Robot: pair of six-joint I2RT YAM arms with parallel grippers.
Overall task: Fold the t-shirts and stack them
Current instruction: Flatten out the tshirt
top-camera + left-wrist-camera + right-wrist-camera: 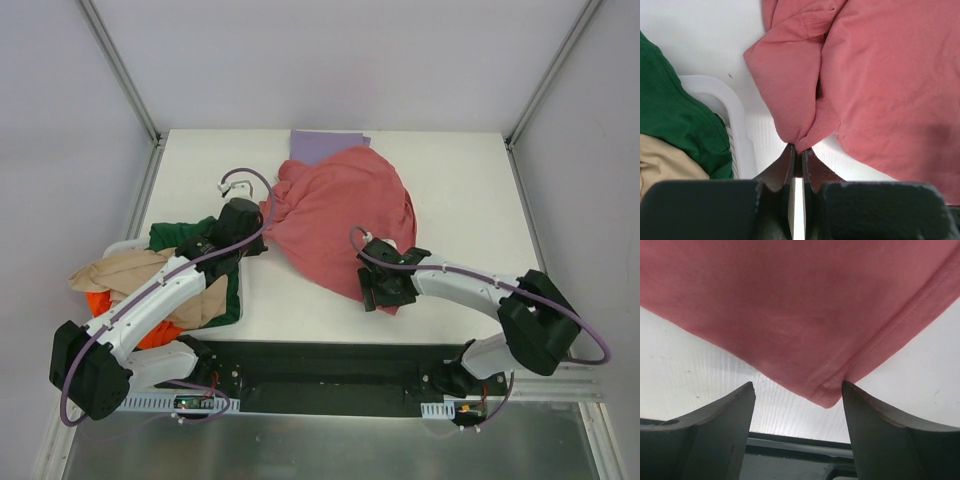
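A salmon-red t-shirt (340, 215) lies crumpled in the middle of the white table. My left gripper (252, 244) is shut on a fold at its left edge (805, 135). My right gripper (383, 297) is open at the shirt's near corner; the hemmed corner (825, 397) hangs between the open fingers (867, 425), close to the right one. A folded lavender t-shirt (325, 146) lies at the table's far edge, partly under the red one.
A white basket (737, 125) at the left holds green (180, 238), tan (125, 272) and orange (100, 302) shirts. The black base rail (330, 375) runs along the table's near edge. Grey enclosure walls stand on both sides.
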